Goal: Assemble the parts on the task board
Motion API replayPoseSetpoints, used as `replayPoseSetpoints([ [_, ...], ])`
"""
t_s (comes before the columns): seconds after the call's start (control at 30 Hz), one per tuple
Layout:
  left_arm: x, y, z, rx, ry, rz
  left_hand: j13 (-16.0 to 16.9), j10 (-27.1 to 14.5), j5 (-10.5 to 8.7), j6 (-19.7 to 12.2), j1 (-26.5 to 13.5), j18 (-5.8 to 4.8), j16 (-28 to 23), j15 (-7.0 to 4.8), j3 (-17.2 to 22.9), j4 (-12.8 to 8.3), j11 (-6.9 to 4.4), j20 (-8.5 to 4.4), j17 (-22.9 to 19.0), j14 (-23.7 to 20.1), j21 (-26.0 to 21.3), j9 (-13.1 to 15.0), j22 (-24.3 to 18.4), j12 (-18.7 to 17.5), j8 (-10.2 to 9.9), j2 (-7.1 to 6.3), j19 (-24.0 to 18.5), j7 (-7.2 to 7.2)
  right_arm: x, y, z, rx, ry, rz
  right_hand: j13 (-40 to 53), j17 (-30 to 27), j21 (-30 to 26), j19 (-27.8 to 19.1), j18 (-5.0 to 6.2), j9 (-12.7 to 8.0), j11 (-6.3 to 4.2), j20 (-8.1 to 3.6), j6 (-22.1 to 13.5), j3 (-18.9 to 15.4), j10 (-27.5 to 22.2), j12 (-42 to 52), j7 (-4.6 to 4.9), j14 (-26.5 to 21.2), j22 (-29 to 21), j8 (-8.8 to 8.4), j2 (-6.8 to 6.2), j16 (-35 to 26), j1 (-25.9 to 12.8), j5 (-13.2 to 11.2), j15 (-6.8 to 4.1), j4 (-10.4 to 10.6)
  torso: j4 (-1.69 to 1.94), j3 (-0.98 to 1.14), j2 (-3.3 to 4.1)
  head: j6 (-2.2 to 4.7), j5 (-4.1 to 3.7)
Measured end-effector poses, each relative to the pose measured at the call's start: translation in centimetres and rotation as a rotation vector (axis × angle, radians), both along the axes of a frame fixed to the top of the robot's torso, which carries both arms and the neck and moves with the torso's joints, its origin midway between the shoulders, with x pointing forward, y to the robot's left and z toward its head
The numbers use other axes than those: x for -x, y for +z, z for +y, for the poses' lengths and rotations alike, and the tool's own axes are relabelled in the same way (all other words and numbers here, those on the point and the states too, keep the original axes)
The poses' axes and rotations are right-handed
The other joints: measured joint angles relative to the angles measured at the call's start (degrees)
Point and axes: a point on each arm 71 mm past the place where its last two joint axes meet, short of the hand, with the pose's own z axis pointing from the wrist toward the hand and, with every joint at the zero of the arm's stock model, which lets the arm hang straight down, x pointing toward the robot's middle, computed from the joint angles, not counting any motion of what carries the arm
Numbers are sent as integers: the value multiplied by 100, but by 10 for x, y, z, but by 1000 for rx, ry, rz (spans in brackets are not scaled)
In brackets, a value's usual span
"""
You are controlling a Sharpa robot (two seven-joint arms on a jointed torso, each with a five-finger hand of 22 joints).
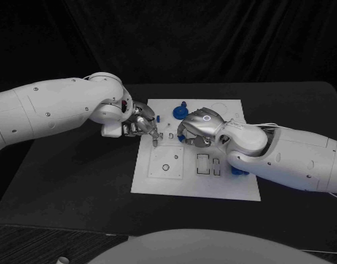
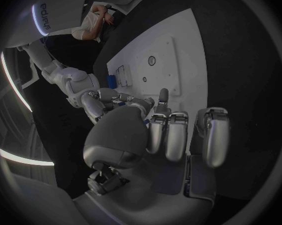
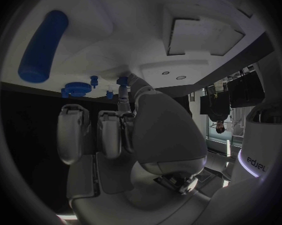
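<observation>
The white task board (image 1: 184,184) lies mid-table. My right hand (image 1: 196,132) hovers over its upper middle. In the right wrist view its thumb and one fingertip meet on a small blue part (image 3: 122,81). A blue gear (image 1: 180,111) (image 3: 75,88) and a small blue peg (image 1: 159,117) (image 3: 94,80) stand at the board's far edge. A blue cylinder (image 1: 238,170) (image 3: 44,45) lies by the board's right edge, beside my right forearm. My left hand (image 1: 141,127) (image 2: 178,135) reaches down to the board's left edge with its fingers bent; what is under them is hidden.
Rectangular slots (image 1: 208,164) and a round hole (image 1: 166,166) mark the board's near half. Black table (image 1: 73,187) surrounds the board on all sides. The two hands are close together over the board's far half.
</observation>
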Motion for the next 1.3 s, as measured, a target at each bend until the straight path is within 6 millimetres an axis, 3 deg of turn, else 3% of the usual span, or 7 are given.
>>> replayPoseSetpoints([
  [0.03,0,0,0,0,0,0,0,0,0,0,0,0,0,0,0,0,0,0,0,0,0,0,0,0,0,0,0,0,0,0,0,-1,-1,2,0,0,-13,0,0,0,0,0,0,17,0,0,0,0,0,0,27,-7,-15,79,0,-17,0,0,0,0,3],
  [0.1,0,0,0,0,0,0,0,0,0,0,0,0,0,0,0,0,0,0,0,0,0,0,0,0,-27,0,0,0,0,0,-1,-3,-3,5,0,0,-58,0,15,-522,0,0,-35,25,0,-28,35,0,0,0,114,-40,-101,282,0,-25,0,-1,0,0,10],
  [0.2,0,0,0,0,0,1,0,0,0,0,0,0,0,0,0,0,0,0,0,0,0,0,0,0,-37,0,0,0,-1,0,-2,-5,-5,12,0,0,-80,0,92,-549,2,0,-149,113,-2,-38,91,0,0,-101,244,-40,-162,596,0,-48,0,-1,-1,0,17],
  [0.27,0,0,0,0,0,1,0,0,0,-12,0,0,0,0,0,0,0,0,0,0,0,-3,0,0,-37,0,0,12,-1,0,-2,-8,-6,17,0,0,-116,0,92,-935,61,0,-195,219,-19,-38,120,-5,-1,-153,331,-65,-212,793,5,-70,0,-1,-1,0,18],
  [0.47,0,0,0,-1,0,2,0,0,0,-21,0,0,0,0,0,0,0,0,0,0,0,-8,0,0,-37,0,0,20,-2,0,-2,-9,-8,32,-1,0,-125,21,91,-935,75,21,-258,445,-11,-38,181,-2,-1,-253,408,-66,-289,966,45,-128,1,0,-2,0,26],
  [0.67,0,0,0,-2,-1,3,0,0,22,-20,0,0,0,0,0,0,0,0,0,0,0,-8,0,0,-38,0,0,21,-4,3,-3,4,-11,50,-1,0,-157,19,91,-937,116,63,-297,859,-11,-60,201,-5,-1,-345,492,-66,-383,581,80,-211,1,0,-2,0,26],
  [1.3,0,-1,0,-2,-4,5,0,0,22,-20,0,0,0,0,0,0,0,21,0,0,-22,-14,0,0,-38,0,21,20,-13,12,1,71,-9,102,-2,0,-213,19,90,-807,136,63,-389,1094,-32,-60,232,-5,-2,-434,341,-89,-698,330,80,-317,2,-1,0,0,18],
])
